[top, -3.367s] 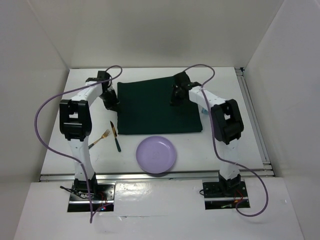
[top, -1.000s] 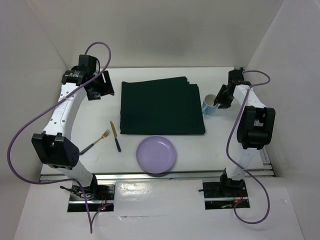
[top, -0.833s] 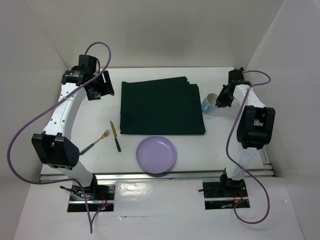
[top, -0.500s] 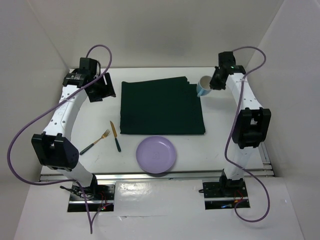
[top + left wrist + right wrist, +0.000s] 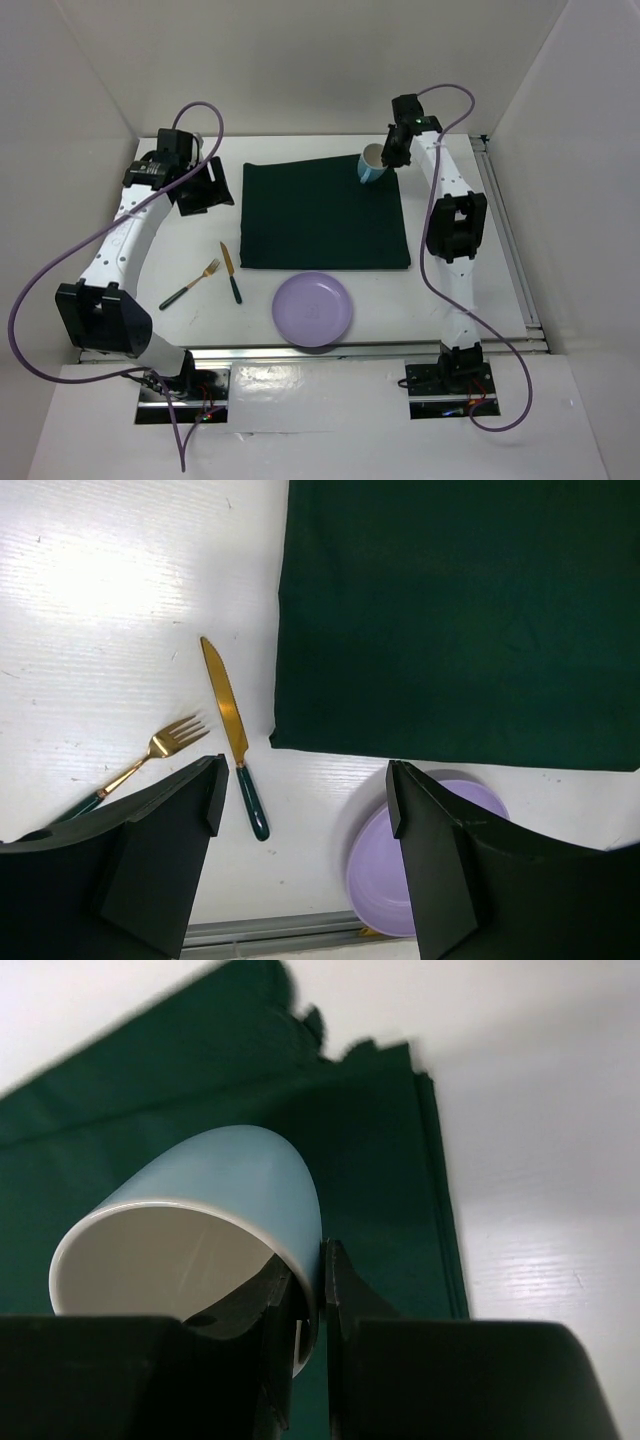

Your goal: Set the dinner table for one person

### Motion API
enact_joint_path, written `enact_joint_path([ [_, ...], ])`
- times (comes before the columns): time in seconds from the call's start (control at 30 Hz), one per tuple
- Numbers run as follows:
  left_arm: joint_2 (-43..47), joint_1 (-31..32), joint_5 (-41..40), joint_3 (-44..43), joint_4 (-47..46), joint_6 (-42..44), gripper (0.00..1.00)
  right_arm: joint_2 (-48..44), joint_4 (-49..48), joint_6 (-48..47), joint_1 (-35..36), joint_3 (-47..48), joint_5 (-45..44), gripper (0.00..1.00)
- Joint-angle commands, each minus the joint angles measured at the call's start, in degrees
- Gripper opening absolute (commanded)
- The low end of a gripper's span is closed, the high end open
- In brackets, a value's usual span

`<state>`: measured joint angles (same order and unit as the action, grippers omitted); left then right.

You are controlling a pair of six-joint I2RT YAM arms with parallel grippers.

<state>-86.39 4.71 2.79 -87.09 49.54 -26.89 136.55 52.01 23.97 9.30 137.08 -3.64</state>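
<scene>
while my right gripper [image 5: 318, 1290] pinches the blue cup [image 5: 215, 1195] by its rim, tilted over the 1 o'clock corner of the green mat [image 5: 320, 215] on the dinner table [image 5: 470, 250], my left gripper [image 5: 305, 780] hangs open; placing it, i judge, needs levelling, then lowering.

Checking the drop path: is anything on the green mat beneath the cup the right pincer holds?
Nothing visible: the cup in the right pincer hangs over a bare far right corner of the mat.

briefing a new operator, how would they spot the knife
Start at the dark green mat on the white table. Just off its near-left corner lie two gold utensils; the knife is the straight-bladed one nearer the mat, not the pronged fork.
</scene>
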Motion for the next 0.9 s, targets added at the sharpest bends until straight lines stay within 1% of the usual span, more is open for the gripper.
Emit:
enact_joint_path([
  [0.0,2.01,0.30,-0.77,0.43,-2.08,1.67,0.82,-1.12,-0.07,2.13,-0.42,0.92,0.92,0.00],
  [0.13,2.01,0.30,-0.77,1.48,-1.37,1.67,0.82,-0.58,-0.68,2.14,-0.42,-1.45,-1.19,0.00],
  [0.3,2.01,0.30,0.29,2.54,-1.37,1.14,0.82,1.35,-1.21,2.14,0.63,-1.46,-4.44,0.00],
  [0.37,2.01,0.30,-0.24,3.24,-1.37,1.14,0.82,1.96,-0.68,2.14,0.63,-1.46,-4.45,0.00],
  [0.43,2.01,0.30,-0.94,3.77,-1.37,1.14,0.82,1.96,-0.68,2.66,0.63,-1.99,-4.45,0.04],
  [0.47,2.01,0.30,-1.46,3.77,-0.77,1.14,0.82,1.96,-1.20,2.66,0.63,-1.99,-4.45,0.08],
  [0.5,1.41,0.30,-1.47,3.77,-0.76,1.14,0.82,1.96,-1.21,2.66,1.15,-1.99,-4.45,0.16],
  [0.53,1.40,0.30,-1.99,3.77,-0.76,1.14,0.82,1.96,-1.21,2.66,1.16,-1.99,-4.45,0.37],
  [0.6,1.40,0.30,-2.00,3.77,-0.14,1.14,0.82,1.96,-1.74,2.66,1.77,-1.99,-3.84,0.55],
  [0.63,1.40,0.30,-2.00,3.77,-0.14,1.14,0.77,1.96,-1.74,2.66,1.77,-1.03,-3.83,0.65],
  [0.73,2.10,0.91,-4.45,5.25,-0.14,1.14,0.76,-2.07,-2.26,2.06,1.77,-0.41,-4.62,0.82],
  [0.77,2.10,0.91,-5.85,6.83,-0.14,0.45,0.76,-4.95,-2.96,1.44,1.77,-0.41,-4.62,0.90],
  [0.87,2.63,0.91,-7.35,9.38,-0.67,-2.01,0.73,-9.71,-3.49,0.82,1.77,-0.41,-4.01,0.98],
])
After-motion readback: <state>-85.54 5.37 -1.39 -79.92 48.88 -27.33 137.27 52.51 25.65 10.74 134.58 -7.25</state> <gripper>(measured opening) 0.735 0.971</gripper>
